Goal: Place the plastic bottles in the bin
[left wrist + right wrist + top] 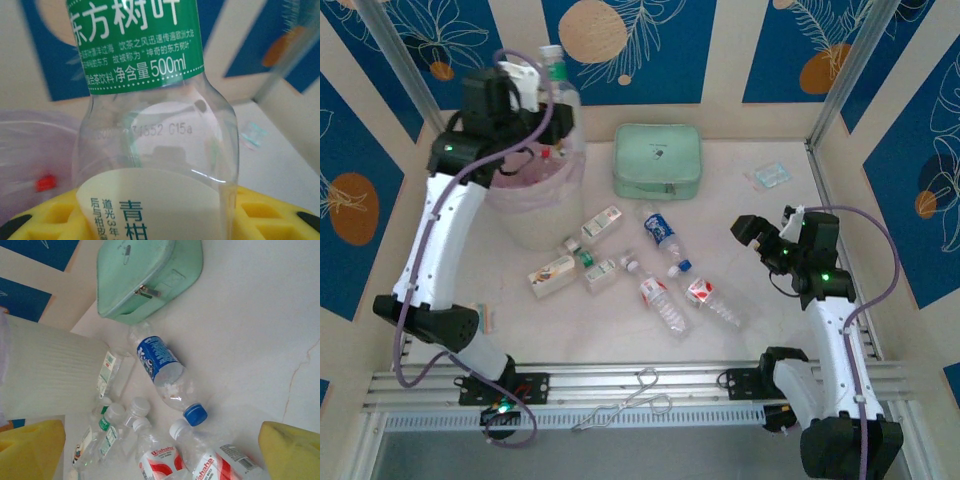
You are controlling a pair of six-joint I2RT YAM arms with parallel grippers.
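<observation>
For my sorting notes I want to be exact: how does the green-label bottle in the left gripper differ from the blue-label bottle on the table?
The green-label bottle stands upright, held in the left gripper over the bin; the blue-label bottle lies on its side on the table. The green-label bottle carries white print on green; the blue-label bottle has a blue label and a blue cap. Both are clear plastic.

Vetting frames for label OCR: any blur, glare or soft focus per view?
Left wrist: green-label bottle sharp, print readable, faint glare on its clear plastic, bin behind it blurred. Right wrist: blue-label bottle fairly sharp, light even, no harsh shadows. Top external: soft overall, loose bottles too small for their labels to read.
</observation>
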